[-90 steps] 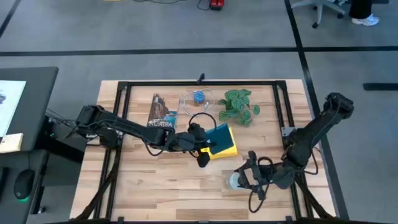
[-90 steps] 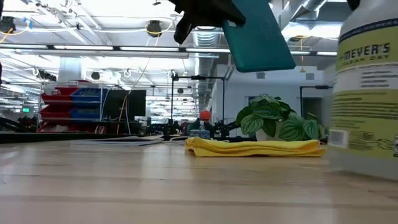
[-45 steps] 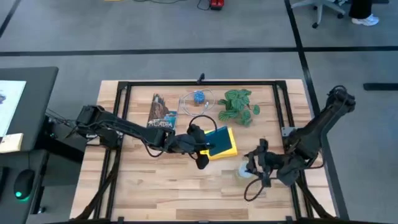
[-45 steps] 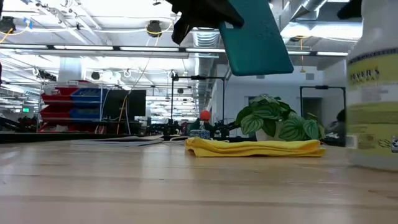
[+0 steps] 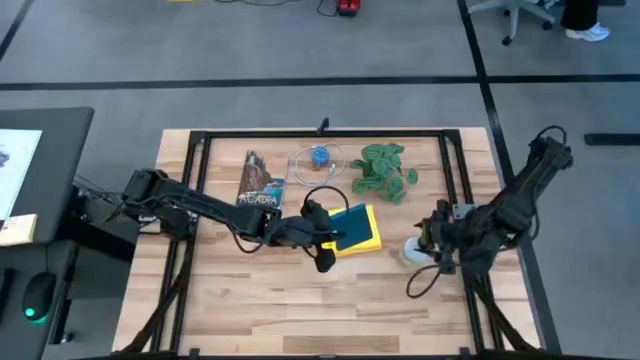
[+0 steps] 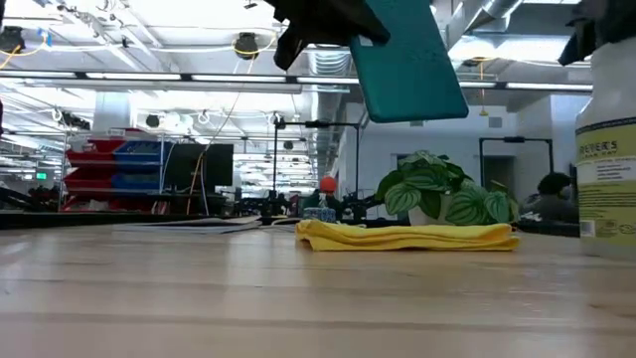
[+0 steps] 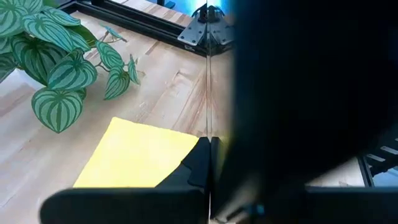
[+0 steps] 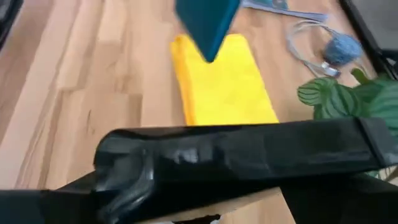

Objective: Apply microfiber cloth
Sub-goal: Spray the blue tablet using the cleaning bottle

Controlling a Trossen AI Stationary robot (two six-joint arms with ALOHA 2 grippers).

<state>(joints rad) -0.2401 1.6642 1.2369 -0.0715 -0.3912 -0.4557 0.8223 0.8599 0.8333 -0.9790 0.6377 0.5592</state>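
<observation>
The yellow microfiber cloth (image 5: 366,236) lies folded flat on the table near its middle; it also shows in the low view (image 6: 407,236) and the left wrist view (image 7: 134,155). Above its left part hangs a dark tablet with a teal back (image 6: 409,62), held by my left gripper (image 5: 325,238), which is shut on it. To the right of the cloth stands a spray bottle (image 5: 412,250), also at the low view's right edge (image 6: 608,169), with my right gripper (image 5: 428,248) shut on it. My left gripper holds the tablet by its upper end (image 6: 366,28), reaching in from the table's left. The tablet hangs slanting below the fingers, teal back toward the near side, clear of the cloth. The gripper's own body hides the fingers. My right gripper is at the spray bottle's upper part (image 5: 418,250), coming from the table's right. The bottle stands upright. The arm hides the fingers, and I cannot tell whether the bottle's base touches the table.
A potted plant (image 5: 385,170) stands behind the cloth at the far side. A book (image 5: 258,182) lies at the far left, with a blue thing and a coiled white cable (image 5: 318,158) beside it. Black rails (image 5: 320,133) frame the table. The near half shows bare wood.
My right gripper has carried the spray bottle from near the table's front edge toward the far and right edges; the bottle has stayed upright and now stands right of the cloth. The tablet and the cloth have kept still.
</observation>
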